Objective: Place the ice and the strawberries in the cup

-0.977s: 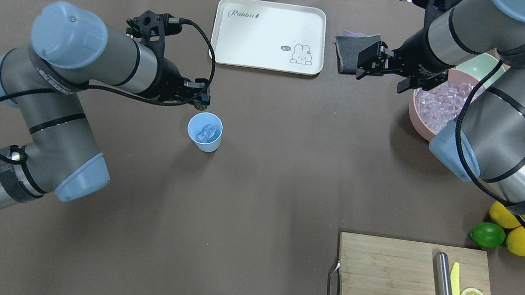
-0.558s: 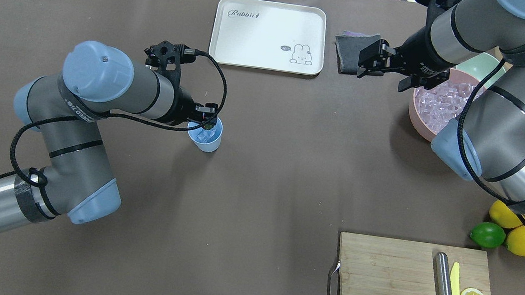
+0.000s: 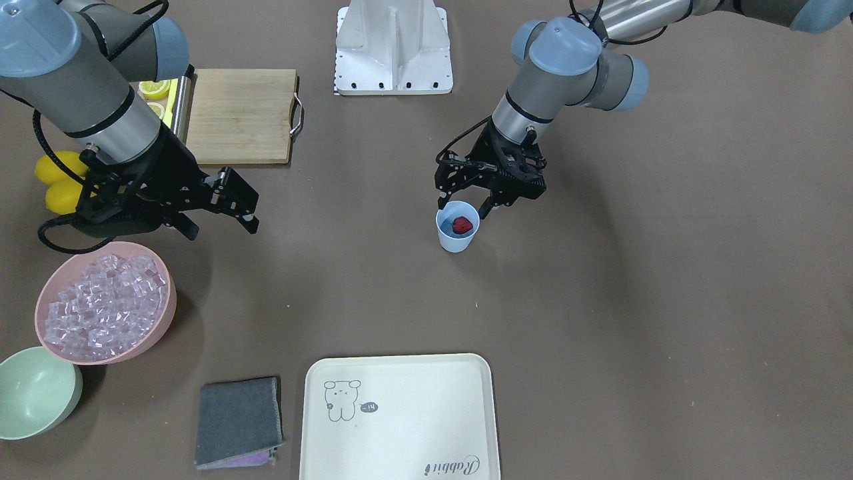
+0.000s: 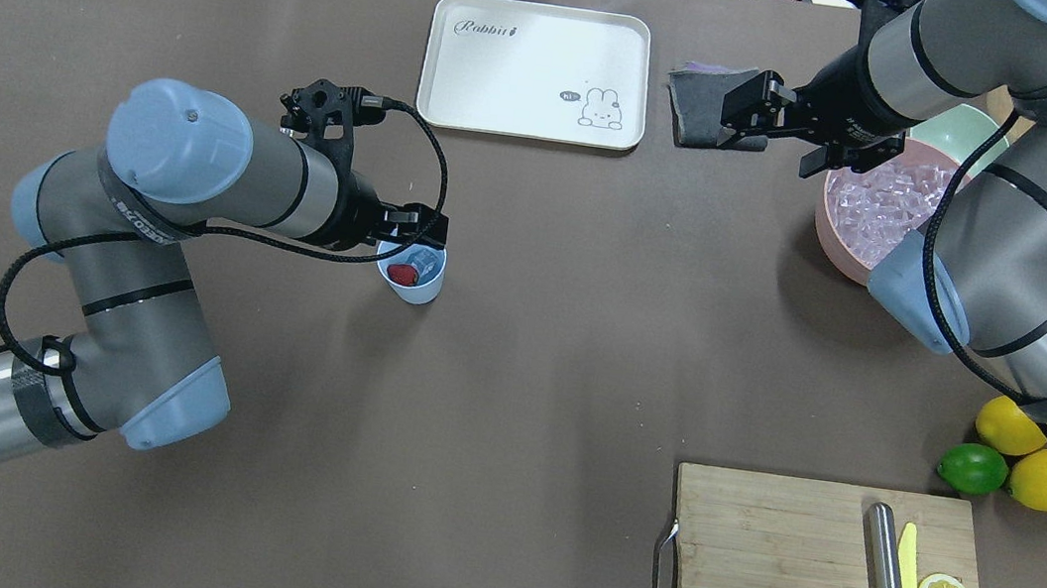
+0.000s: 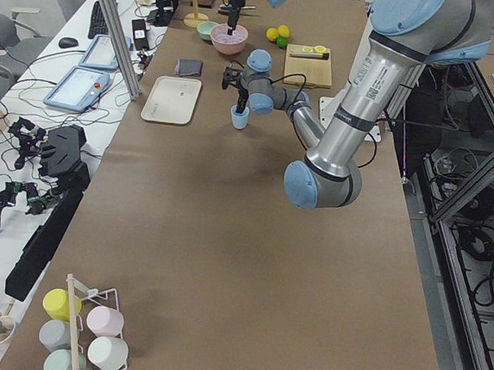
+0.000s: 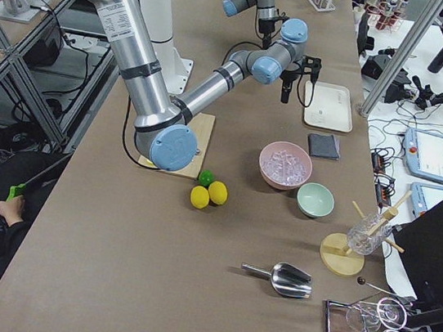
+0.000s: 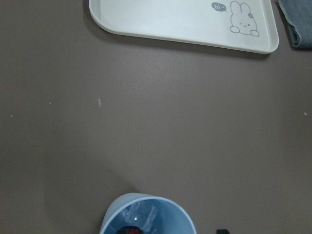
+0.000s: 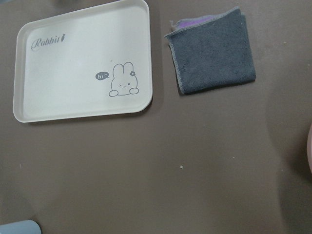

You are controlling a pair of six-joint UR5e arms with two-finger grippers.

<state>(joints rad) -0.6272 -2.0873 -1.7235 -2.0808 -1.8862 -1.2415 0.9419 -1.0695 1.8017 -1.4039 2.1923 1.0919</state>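
The light-blue cup stands left of the table's middle. In it lie a red strawberry and clear ice. My left gripper hangs open just above the cup's rim, one finger on each side and nothing between them. The left wrist view shows the cup at its bottom edge with ice inside. A pink bowl holds a heap of ice. Beside that bowl my right gripper hovers open and empty.
At the far side lie a cream rabbit tray and a grey cloth. A pale green bowl stands behind the pink one. A cutting board carries a knife and lemon halves, with lemons and a lime beside it.
My left gripper has moved over the cup and opened, and the strawberry it held now lies in the cup. The right gripper has drifted slightly away from the cloth.
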